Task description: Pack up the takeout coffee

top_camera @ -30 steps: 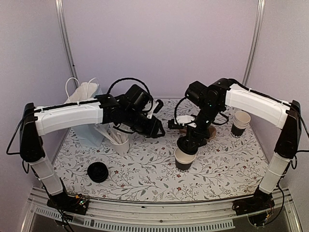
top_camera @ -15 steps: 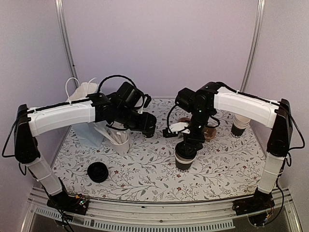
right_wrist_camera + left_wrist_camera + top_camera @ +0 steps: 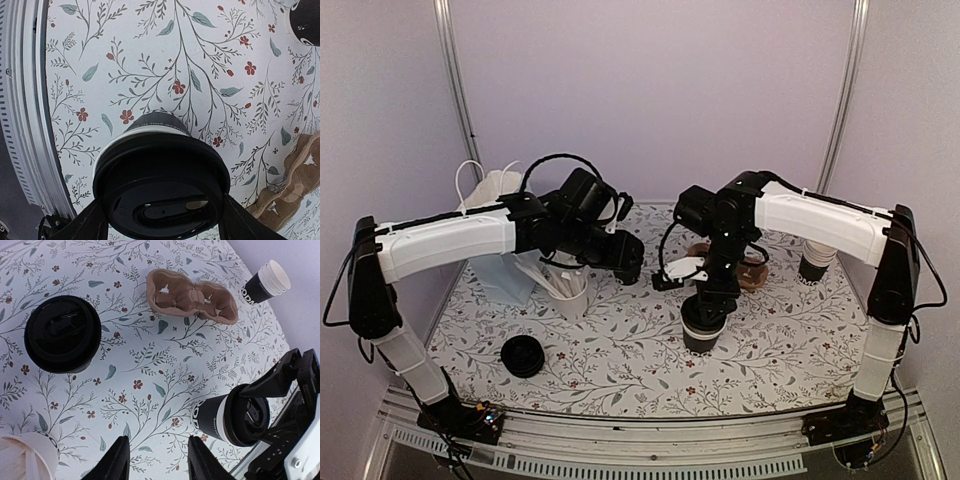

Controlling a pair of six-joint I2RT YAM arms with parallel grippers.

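Note:
The takeout coffee is a black paper cup with a black lid. It stands on the flowered table right of centre. My right gripper comes down on it from above. In the right wrist view the lid sits on the cup with a white rim band showing beneath it. My right gripper has a finger against each side of the lid. The cup also shows in the left wrist view. My left gripper hovers over the table's middle, open and empty, and so it shows in its own view.
A brown cardboard cup carrier lies behind the cup. A stack of unlidded cups stands far right. A pile of loose lids lies front left. A white cup of stirrers and a white paper bag stand at the left.
My right gripper has come down with the lid onto the cup, and the cup's cream opening is now covered. My left gripper has drawn back a little to the left.

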